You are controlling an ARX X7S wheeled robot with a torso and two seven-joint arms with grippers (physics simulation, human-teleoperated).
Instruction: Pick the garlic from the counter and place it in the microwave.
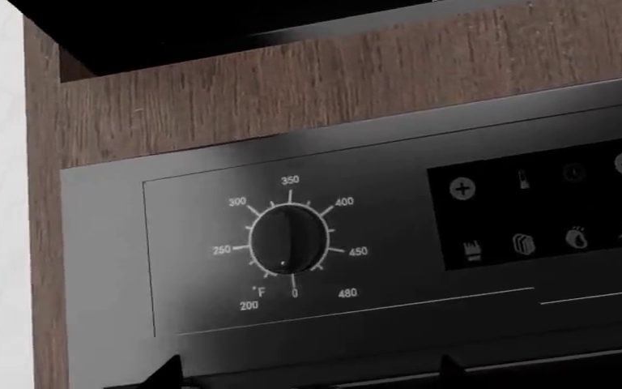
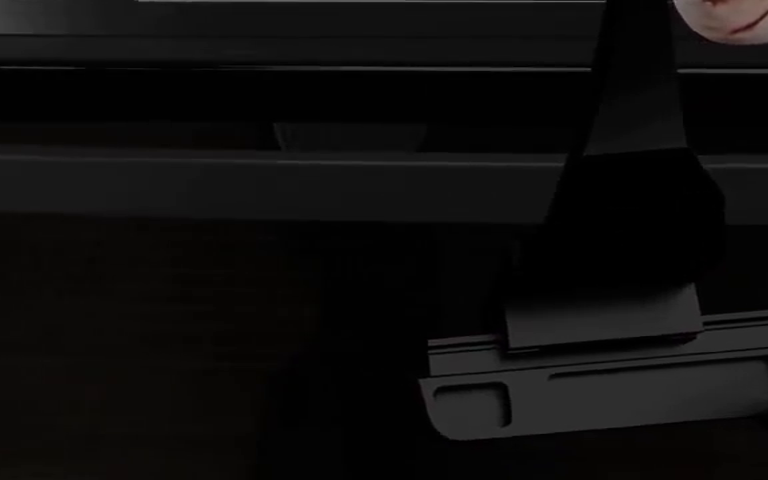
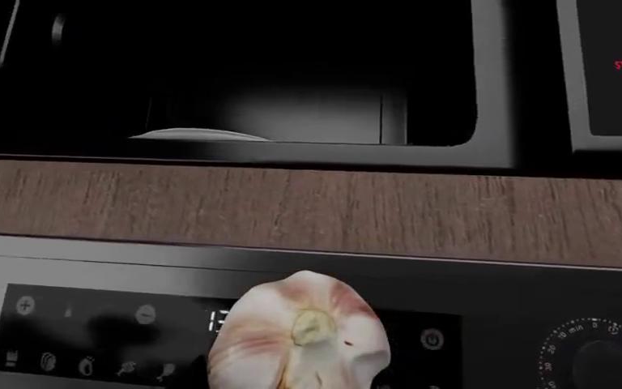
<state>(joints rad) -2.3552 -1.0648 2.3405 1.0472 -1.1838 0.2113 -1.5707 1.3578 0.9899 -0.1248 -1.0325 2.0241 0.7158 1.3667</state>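
One garlic bulb [image 3: 298, 335], whitish with pinkish streaks, hung before the oven control panel [image 3: 224, 332], below the open microwave cavity [image 3: 246, 77]. Wood trim [image 3: 311, 211] ran between panel and microwave. A pale turntable plate [image 3: 198, 135] lay inside the cavity. Right gripper fingers were out of sight; their opening could not be told. Left wrist view faced the oven temperature dial [image 1: 287, 239]; left gripper fingertips just showed, apart.

Both wrist views face oven panel [image 1: 398, 243] closely, head view dark, near.
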